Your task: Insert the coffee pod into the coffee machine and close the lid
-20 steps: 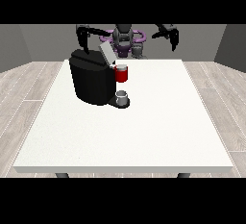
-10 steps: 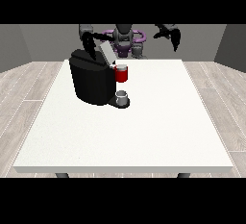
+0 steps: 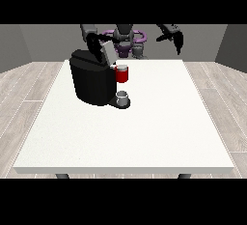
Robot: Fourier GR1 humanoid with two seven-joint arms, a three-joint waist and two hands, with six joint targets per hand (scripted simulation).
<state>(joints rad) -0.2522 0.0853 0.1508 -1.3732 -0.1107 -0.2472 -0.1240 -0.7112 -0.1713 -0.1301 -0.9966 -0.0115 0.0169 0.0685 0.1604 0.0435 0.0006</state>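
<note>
Front view across a large white rectangular table (image 3: 144,137): a squat black coffee machine (image 3: 94,81) stands on the table's far left part, its grey lid (image 3: 104,51) raised and tilted back above the body. A red thing at the machine (image 3: 122,74) sits at the machine's front, on the side facing the table's middle. Directly below it, a small grey cup-shaped thing (image 3: 123,97) rests on the machine's dark base plate; whether this is the pod cannot be told from this view.

The hand at the view's left (image 3: 96,41) is up at the raised lid, right at its top edge, and whether its fingers are spread or curled cannot be told. The hand at the view's right (image 3: 176,39) hangs in the air beyond the table's far right edge, well apart from the machine, fingers pointing downward and relaxed, holding nothing. Between the 2 arms, the robot's purple and grey torso (image 3: 126,41) shows behind the table's far edge.
</note>
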